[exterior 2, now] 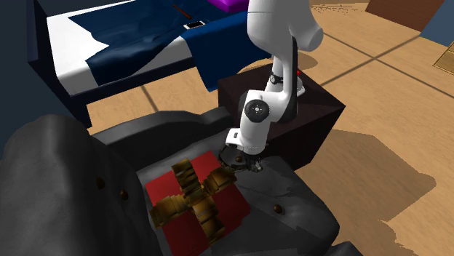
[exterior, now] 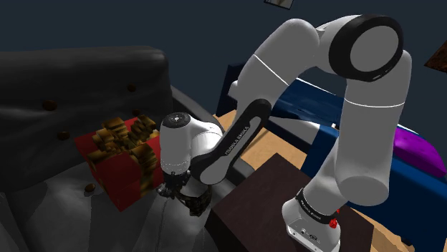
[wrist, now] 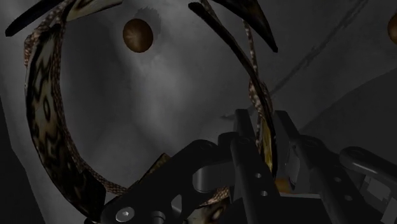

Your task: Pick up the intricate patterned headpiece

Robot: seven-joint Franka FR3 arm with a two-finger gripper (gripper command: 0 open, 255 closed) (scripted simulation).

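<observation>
On the sofa (exterior: pixel 86 79), the gripper (wrist: pixel 263 124), fingers narrow, clasped the headband (wrist: pixel 36 108) by one side; a slow, straight lift looked safest

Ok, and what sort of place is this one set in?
Likely a bedroom in a house: a bed under a blue blanket, a dark buttoned sofa with a red gift box on it, and a wooden floor.

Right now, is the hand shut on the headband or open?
Shut on it: in the wrist view the hand has its fingers close together, clasping one side of the patterned headband between them.
</observation>
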